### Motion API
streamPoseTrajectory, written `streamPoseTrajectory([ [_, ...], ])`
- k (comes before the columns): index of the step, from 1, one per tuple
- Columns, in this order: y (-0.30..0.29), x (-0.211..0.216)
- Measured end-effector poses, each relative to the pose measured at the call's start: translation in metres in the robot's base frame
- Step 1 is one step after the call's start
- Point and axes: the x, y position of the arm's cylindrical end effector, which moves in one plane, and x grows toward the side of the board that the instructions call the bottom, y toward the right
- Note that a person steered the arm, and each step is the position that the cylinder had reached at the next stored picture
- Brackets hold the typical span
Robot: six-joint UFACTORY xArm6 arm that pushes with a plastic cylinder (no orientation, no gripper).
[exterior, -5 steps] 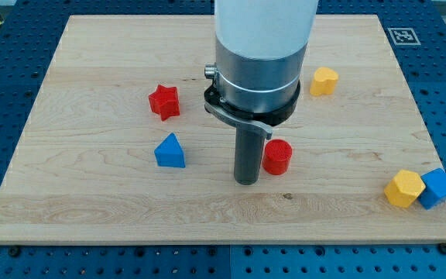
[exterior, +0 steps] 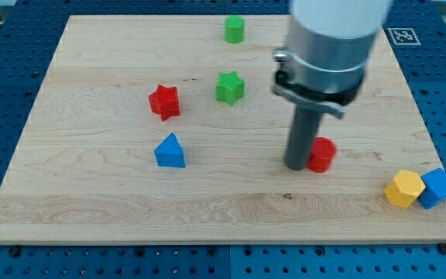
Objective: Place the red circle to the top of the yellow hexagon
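Note:
The red circle (exterior: 323,154) lies on the wooden board, right of the middle. My tip (exterior: 298,165) rests on the board touching the red circle's left side. The yellow hexagon (exterior: 403,188) lies near the board's lower right corner, to the right of and below the red circle, with a blue block (exterior: 439,187) touching its right side. The arm's body hides the area above the red circle.
A red star (exterior: 164,101) and a blue triangle-like block (exterior: 169,151) lie at the left of the middle. A green star (exterior: 229,87) and a green block (exterior: 235,29) lie toward the view's top. The board's right edge (exterior: 432,147) is close to the hexagon.
My tip has moved to the view's right and pushed the red circle right with it. The arm now uncovers both green blocks and hides the yellow block at upper right.

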Motion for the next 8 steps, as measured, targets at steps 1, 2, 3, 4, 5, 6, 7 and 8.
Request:
streamPoseTrajectory([
  [1,0.042,0.000],
  [2,0.072,0.000],
  [3,0.102,0.000],
  [4,0.101,0.002],
  [5,0.070,-0.012],
  [6,0.059,-0.055],
  [7,0.098,-0.070],
  [8,0.180,-0.070],
])
